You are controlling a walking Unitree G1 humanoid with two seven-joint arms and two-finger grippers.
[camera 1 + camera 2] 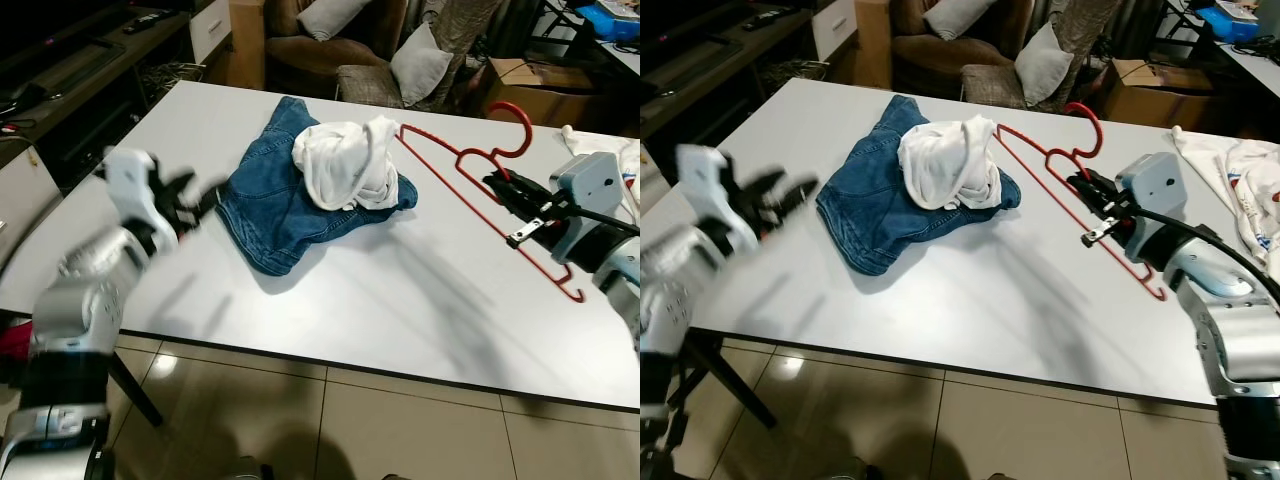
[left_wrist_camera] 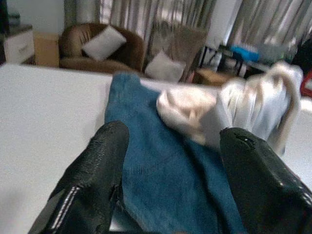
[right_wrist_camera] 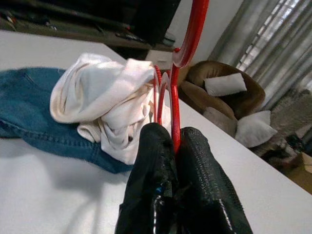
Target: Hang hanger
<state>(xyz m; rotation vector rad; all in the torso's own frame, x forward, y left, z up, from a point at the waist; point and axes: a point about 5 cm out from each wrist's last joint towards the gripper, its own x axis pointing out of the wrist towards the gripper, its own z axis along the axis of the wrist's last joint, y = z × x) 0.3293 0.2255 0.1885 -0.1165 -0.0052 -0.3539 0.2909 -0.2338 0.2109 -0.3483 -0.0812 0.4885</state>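
Hanger (image 1: 480, 175), red wire, is held up in the upper right of the left eye frame above the white table (image 1: 400, 300), its long axis running diagonally from the white garment (image 1: 345, 160) toward the lower right, hook pointing to the top. The right gripper (image 1: 497, 184) is clamped on it near the neck, fingers pressed together around the wire. The left gripper (image 1: 195, 200), mid-left, fingers spread and empty, faces the folded jeans (image 1: 275, 215), so the left arm is plainly the nearer.
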